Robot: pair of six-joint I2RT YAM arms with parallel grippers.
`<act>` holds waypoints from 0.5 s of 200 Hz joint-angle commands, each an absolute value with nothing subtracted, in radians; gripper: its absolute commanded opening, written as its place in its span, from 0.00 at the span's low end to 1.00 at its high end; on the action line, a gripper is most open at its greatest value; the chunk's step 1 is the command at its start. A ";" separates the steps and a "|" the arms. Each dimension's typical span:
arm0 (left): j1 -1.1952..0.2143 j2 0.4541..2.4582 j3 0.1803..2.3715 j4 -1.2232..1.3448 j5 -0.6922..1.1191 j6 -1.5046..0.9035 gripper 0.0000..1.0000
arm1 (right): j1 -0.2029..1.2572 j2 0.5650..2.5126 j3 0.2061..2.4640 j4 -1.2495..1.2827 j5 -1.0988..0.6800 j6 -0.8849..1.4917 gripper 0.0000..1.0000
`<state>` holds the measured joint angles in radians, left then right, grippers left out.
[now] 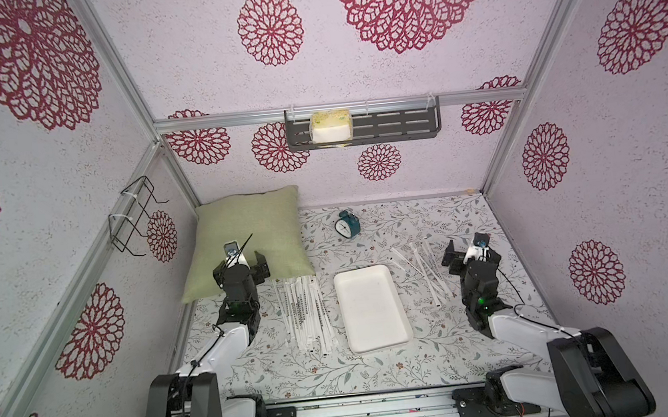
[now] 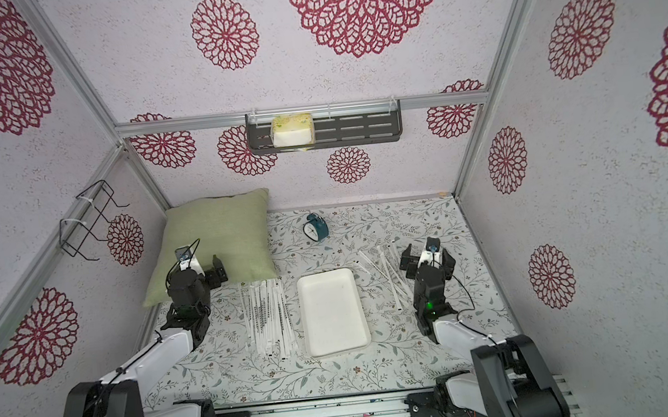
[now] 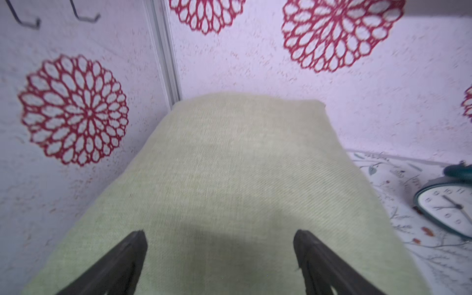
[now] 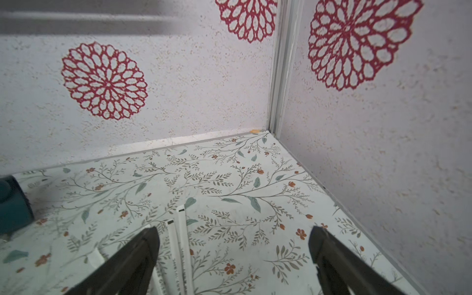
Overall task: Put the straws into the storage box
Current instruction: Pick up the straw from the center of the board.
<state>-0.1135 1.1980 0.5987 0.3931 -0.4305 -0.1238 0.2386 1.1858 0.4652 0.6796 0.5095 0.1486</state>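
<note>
Both jaws wide apart, empty

Your white storage box (image 1: 373, 310) sits flat at centre; wrapped straws (image 1: 304, 312) lie bundled at its nine o'clock, scattered at two.

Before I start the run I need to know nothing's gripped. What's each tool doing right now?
Left tool: open, holding nothing, over the pillow.
Right tool: open, holding nothing, by the straws.

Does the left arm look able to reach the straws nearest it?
Probably yes: the left gripper is open above the pillow, and those straws lie uncovered on the table beside it, with nothing between.
</note>
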 commanded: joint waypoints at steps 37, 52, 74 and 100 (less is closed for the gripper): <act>0.011 0.989 0.789 -0.244 -0.331 -0.534 0.98 | 0.145 1.019 0.610 0.081 0.059 0.529 0.72; 0.086 0.975 0.794 -0.250 -0.116 -0.565 0.98 | 0.146 1.094 0.688 -0.110 0.086 0.527 0.63; 0.069 0.989 0.874 -0.368 -0.084 -0.545 0.94 | 0.158 1.184 0.761 -0.256 0.048 0.498 0.54; -0.068 1.071 0.991 -0.534 -0.130 -0.550 0.85 | 0.190 1.288 0.820 -0.316 0.007 0.455 0.49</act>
<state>0.0418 1.0191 0.8997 -0.3412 -0.1783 -0.5148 0.1638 1.2324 0.7498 -0.1589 0.0772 0.4728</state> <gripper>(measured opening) 0.869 0.504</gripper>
